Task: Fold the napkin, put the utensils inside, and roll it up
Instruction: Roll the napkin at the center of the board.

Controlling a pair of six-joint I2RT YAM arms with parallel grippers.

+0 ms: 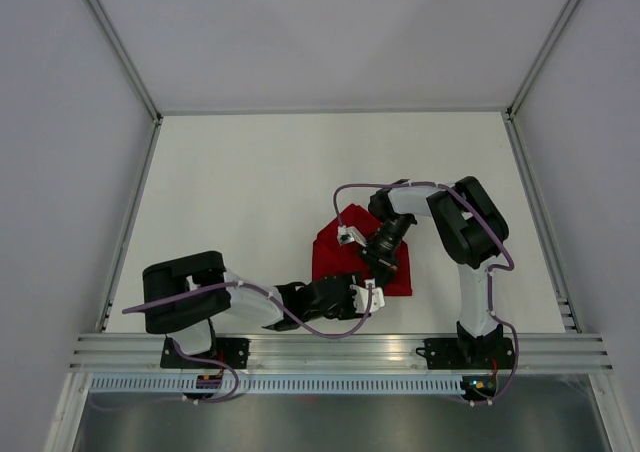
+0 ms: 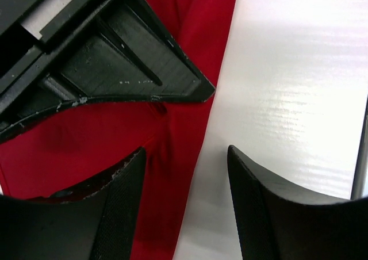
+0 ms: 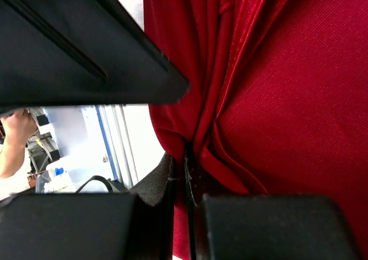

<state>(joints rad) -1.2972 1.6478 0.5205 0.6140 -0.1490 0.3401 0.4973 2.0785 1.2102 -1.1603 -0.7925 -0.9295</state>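
1. The left arm lies low along the near edge of the table (image 1: pixel 250 192), forearm almost flat, reaching right to the cloth's near side. The left gripper (image 2: pixel 185 149) has its jaws wide and holds nothing. One finger is over red cloth, the other over bare table, and the hem runs up between them.
2. The napkin (image 1: pixel 332 257) lies near the middle of the table, toward the near side, between the two grippers. It is mostly flat, pleated mainly near the right gripper. No utensils show in any view.
3. The right arm rises from its base, bends at a high elbow on the far side, then doubles back leftward and down onto the cloth. The right gripper (image 3: pixel 184 168) has its jaws narrow, pinching a bundle of pleats.
4. The step in hand looks like the fold, with the left about to take a hold. To do it well:
   - close squarely on the hem, not on a stray pleat
   - take that hold apart from the right's pinch, so the cloth can be drawn taut
   - keep the right's pinch firm until the left has hold
   - mind the crowding, since the two grippers are just beside each other
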